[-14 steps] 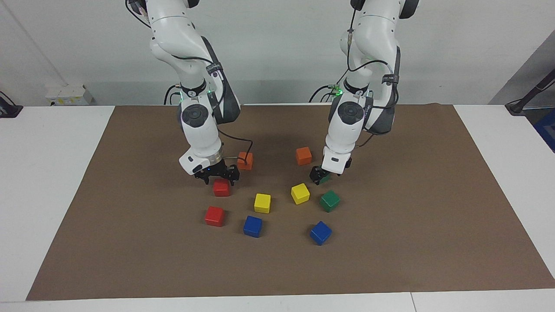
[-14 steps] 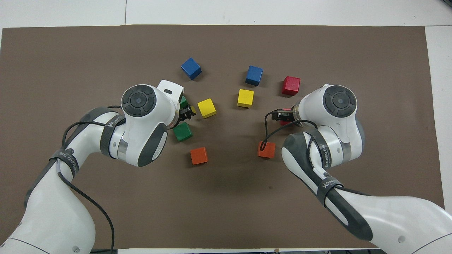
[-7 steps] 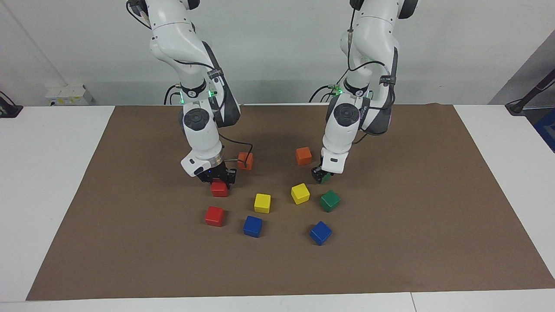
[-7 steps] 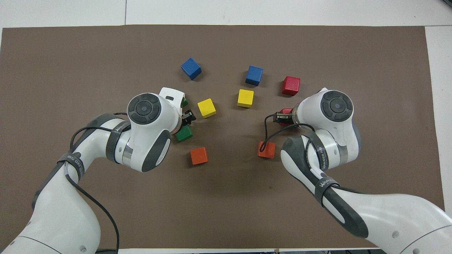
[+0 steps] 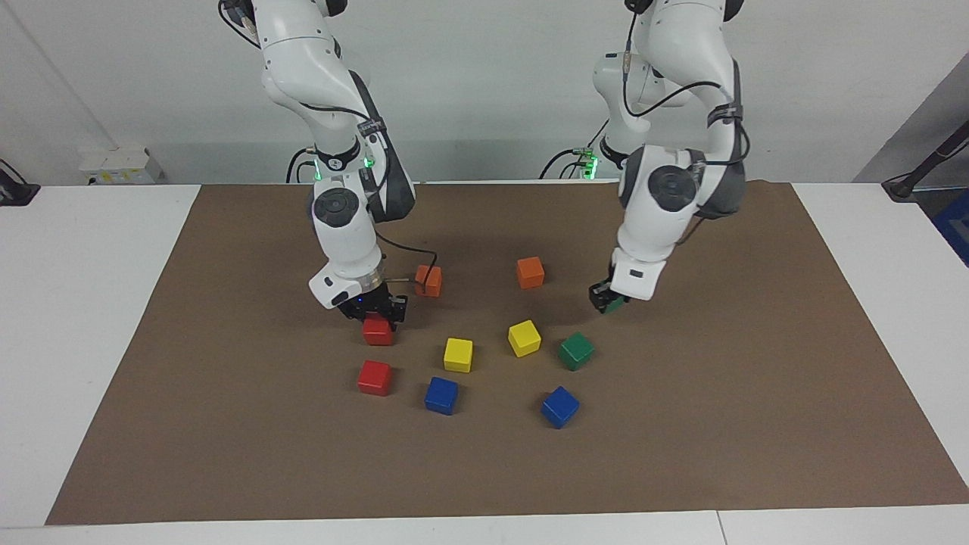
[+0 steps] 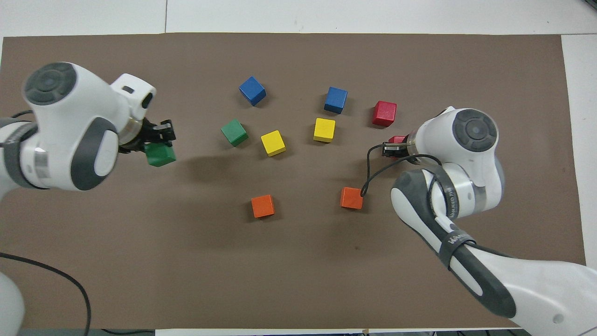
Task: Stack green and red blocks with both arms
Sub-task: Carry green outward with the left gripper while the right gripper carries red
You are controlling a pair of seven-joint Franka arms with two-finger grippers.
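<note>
Brown mat (image 5: pixel 757 393), green block (image 5: pixel 615 304) in left hand (image 5: pixel 608 300)

There are 10 cubes in all, 2 of each colour.

2 green cubes: 1 (image 6: pixel 160 154) is held by the left gripper (image 6: pixel 158 140), 1 (image 6: pixel 234 132) lies on the mat (image 6: pixel 298 261).

2 red cubes: 1 (image 5: pixel 377 331) is in the right gripper (image 5: pixel 375 312), 1 (image 5: pixel 375 377) lies on the mat.

2 yellow cubes (image 5: pixel 458 354) (image 5: pixel 524 337), 2 blue cubes (image 5: pixel 441 395) (image 5: pixel 559 406) and 2 orange cubes (image 5: pixel 428 281) (image 5: pixel 530 272).

There are 2 arms, 2 grippers and 1 brown mat.
</note>
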